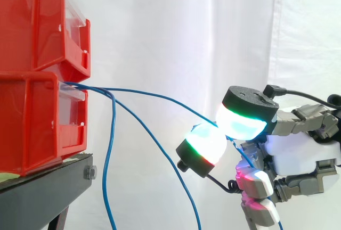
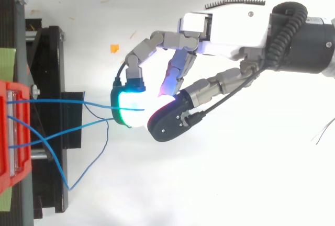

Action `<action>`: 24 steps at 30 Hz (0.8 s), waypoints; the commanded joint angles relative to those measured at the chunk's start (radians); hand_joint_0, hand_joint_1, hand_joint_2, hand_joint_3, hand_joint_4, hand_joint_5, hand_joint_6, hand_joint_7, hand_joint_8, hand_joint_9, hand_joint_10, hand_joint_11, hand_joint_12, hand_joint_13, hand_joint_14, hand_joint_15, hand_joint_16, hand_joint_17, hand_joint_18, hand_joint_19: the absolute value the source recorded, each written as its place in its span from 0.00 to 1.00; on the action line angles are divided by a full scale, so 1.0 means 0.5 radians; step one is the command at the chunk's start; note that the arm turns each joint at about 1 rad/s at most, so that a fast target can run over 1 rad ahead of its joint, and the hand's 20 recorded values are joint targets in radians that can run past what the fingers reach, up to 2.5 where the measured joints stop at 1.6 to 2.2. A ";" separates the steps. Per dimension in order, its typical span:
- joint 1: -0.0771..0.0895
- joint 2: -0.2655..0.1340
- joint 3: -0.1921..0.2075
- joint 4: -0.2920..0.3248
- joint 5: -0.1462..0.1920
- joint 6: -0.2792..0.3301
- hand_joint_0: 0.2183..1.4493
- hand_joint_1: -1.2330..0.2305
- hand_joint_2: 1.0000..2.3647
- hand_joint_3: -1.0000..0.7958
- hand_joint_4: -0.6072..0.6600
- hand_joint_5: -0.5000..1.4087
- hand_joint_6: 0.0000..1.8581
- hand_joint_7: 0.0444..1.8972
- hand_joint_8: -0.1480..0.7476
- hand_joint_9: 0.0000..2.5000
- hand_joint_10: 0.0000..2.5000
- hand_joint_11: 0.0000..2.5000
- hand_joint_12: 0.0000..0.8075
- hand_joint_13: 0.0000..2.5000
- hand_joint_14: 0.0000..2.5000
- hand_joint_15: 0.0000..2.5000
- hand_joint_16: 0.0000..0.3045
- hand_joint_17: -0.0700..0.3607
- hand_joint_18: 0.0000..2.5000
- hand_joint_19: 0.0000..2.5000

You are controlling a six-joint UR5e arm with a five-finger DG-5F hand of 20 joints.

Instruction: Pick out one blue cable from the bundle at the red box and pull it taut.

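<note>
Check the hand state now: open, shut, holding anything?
Hand: shut, glowing pads pinching one thin blue cable that runs from the lower red plastic box.

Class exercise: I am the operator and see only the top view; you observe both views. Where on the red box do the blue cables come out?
Observer: The side view shows two stacked bins. The cables leave the lower bin at its top front, under the upper bin.
Operator: Is the one at the hand taut?
Observer: No, that blue cable curves down to the hand's pads, which pinch it.
Operator: The others?
Observer: Two loose cables hang down.
</note>
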 commanded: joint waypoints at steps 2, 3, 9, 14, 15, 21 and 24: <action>0.000 0.001 -0.001 -0.001 0.000 0.001 0.32 0.34 0.01 0.41 0.32 0.23 0.46 0.51 0.38 0.49 0.01 0.26 0.38 0.44 0.01 0.29 0.15 0.40 0.32 0.29; 0.003 0.001 -0.001 -0.001 0.000 -0.002 0.32 0.34 0.01 0.41 0.32 0.23 0.46 0.51 0.38 0.49 0.01 0.26 0.38 0.44 0.01 0.29 0.15 0.40 0.32 0.29; 0.000 -0.002 -0.001 0.002 0.000 -0.002 0.32 0.34 0.01 0.41 0.33 0.23 0.46 0.51 0.37 0.49 0.01 0.26 0.39 0.44 0.01 0.29 0.15 0.40 0.32 0.29; 0.000 -0.002 -0.001 0.002 0.000 0.001 0.32 0.34 0.01 0.41 0.32 0.23 0.46 0.51 0.38 0.49 0.01 0.26 0.38 0.44 0.01 0.29 0.15 0.40 0.32 0.29; 0.000 0.001 -0.001 0.002 0.000 -0.002 0.32 0.34 0.01 0.41 0.32 0.23 0.46 0.51 0.38 0.49 0.01 0.26 0.39 0.44 0.01 0.29 0.15 0.40 0.32 0.29; 0.000 0.001 0.002 -0.001 0.000 -0.002 0.32 0.34 0.01 0.41 0.32 0.23 0.46 0.51 0.38 0.49 0.01 0.25 0.39 0.44 0.01 0.28 0.15 0.40 0.32 0.29; 0.000 0.001 0.002 -0.001 0.000 0.001 0.32 0.34 0.01 0.41 0.32 0.23 0.46 0.51 0.38 0.49 0.01 0.26 0.39 0.44 0.01 0.28 0.15 0.40 0.32 0.29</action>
